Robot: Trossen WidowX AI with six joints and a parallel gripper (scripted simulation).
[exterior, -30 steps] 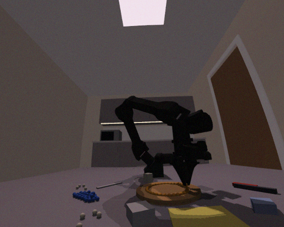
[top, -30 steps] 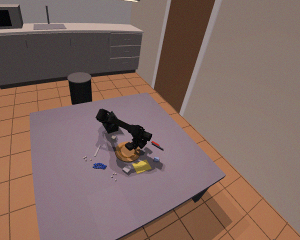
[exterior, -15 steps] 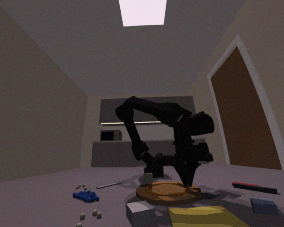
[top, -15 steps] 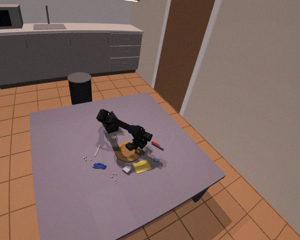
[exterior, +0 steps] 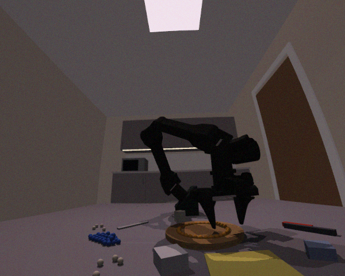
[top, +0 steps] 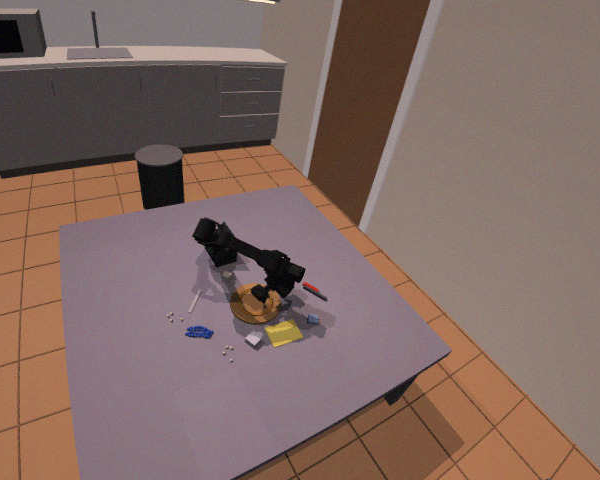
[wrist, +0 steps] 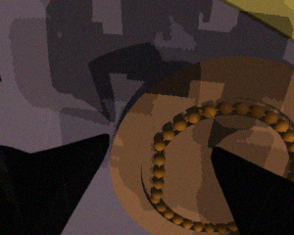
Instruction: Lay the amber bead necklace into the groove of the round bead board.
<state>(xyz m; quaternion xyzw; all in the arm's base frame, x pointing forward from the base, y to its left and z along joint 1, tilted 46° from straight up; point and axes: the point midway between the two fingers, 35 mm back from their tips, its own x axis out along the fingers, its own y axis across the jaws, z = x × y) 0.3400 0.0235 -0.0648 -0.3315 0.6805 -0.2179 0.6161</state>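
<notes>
The amber bead necklace lies as a closed-looking loop on the round wooden bead board. In the wrist view its left stretch runs rather straight, a little inside a thin dark curved groove edge; another dark arc shows just outside the beads at the top. Whether every bead sits in the groove I cannot tell. My gripper is open and empty, low over the board. One finger is above the inside of the loop, the other beyond the board's rim. The right finger hides the loop's lower right part.
A yellow sheet, a white block and a blue block lie near the board. A red and black pen-like object lies right, blue beads and a grey stick left.
</notes>
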